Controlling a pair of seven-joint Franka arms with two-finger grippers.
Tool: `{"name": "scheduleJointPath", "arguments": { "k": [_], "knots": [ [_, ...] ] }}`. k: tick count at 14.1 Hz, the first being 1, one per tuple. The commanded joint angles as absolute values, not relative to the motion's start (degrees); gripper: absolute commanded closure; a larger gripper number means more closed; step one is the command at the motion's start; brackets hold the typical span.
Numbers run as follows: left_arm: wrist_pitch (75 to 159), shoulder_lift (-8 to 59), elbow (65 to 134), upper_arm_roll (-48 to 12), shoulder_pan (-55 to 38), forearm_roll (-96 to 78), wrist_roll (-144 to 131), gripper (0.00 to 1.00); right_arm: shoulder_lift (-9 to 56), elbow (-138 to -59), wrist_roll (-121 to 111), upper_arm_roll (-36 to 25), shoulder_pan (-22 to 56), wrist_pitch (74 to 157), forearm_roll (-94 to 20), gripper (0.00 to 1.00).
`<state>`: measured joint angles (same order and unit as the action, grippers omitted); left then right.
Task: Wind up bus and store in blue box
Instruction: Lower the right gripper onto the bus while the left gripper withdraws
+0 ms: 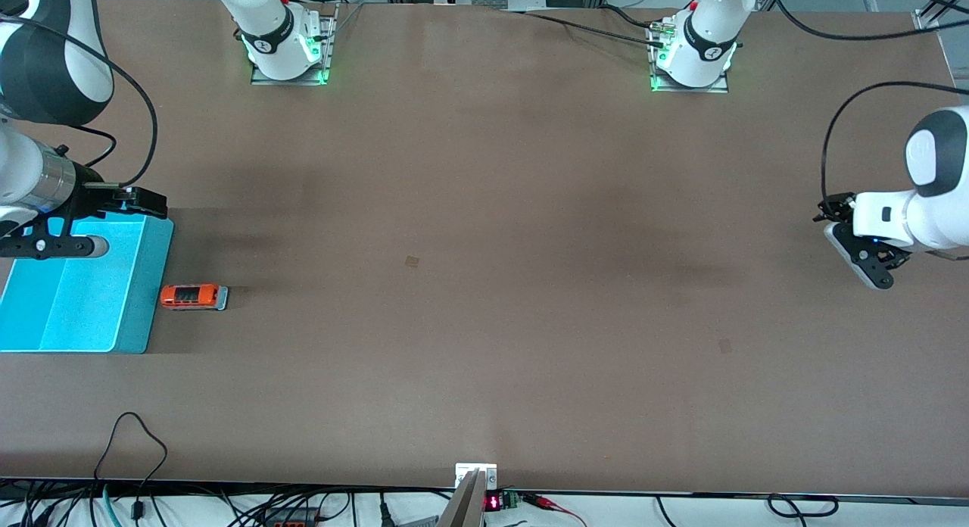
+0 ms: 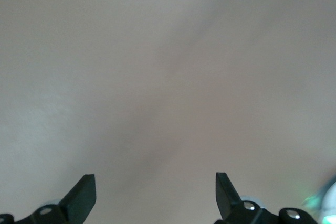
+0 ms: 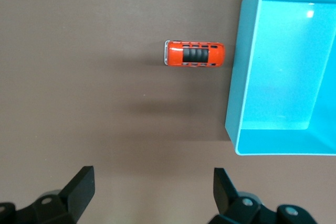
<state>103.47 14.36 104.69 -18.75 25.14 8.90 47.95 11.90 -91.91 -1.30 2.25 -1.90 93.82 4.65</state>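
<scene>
**Bus on bench beside blue box; both tools empty**

The bus [image 1: 194,296] sits on its wheels on the bench [image 1: 484,285], just beside the blue box [image 1: 83,300] on the side toward the left arm's end, a narrow gap between them. Its white-grey end points away from the box. The blue box lies at the right arm's end of the bench, nothing visible inside it.

Right tool [image 3: 152,187] hangs over the box's rim farthest from the front camera, fingers spread wide, holding nothing.

Left tool [image 2: 156,192] hangs over bare bench at the left arm's end, well apart from bus and box. Fingers spread wide, nothing between them. This arm is moving.
</scene>
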Motion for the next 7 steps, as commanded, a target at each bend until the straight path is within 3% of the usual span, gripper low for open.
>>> {"name": "scheduleJointPath", "arguments": {
  "k": [1, 3, 7],
  "knots": [
    [93.0, 13.6, 98.0, -25.4, 25.5, 9.0, 29.2, 0.00, 13.8, -90.9, -4.6, 2.5, -1.9, 94.0, 3.4, 0.00],
    [87.3, 14.5, 91.3, -30.6, 25.3, 9.0, 21.6, 0.00, 15.4, -91.0, -12.7, 2.4, -2.3, 95.6, 3.4, 0.00],
    [85.6, 13.5, 85.7, -32.9, 25.1, 7.7, 19.4, 0.00, 18.7, -92.3, -32.6, 2.5, -4.5, 101.9, 3.3, 0.00]
  ]
}}
